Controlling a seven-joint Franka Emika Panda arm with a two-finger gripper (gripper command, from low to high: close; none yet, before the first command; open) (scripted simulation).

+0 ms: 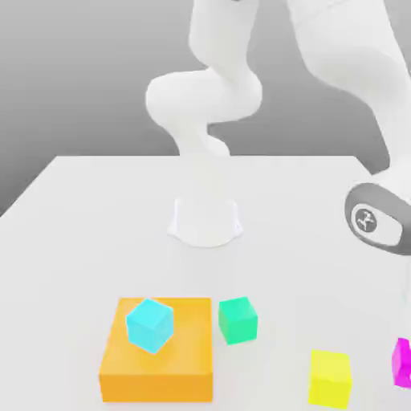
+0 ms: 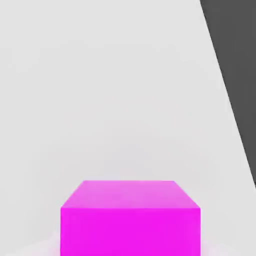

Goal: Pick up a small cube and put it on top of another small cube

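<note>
Gripper (image 2: 130, 246) just above magenta cube (image 2: 130, 227). Low carry left could clip yellow cube (image 1: 330, 379); off-centre release could topple it off cyan cube (image 1: 150, 325).

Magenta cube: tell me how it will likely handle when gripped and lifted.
The magenta cube looks rigid, so it should keep its shape when squeezed. Its flat faces suggest an even grip with little slipping. Sharp, straight edges make rolling unlikely if it is nudged.

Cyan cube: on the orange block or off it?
On it: the cyan cube appears within the top face of the orange block, overlapping no bare table.
</note>
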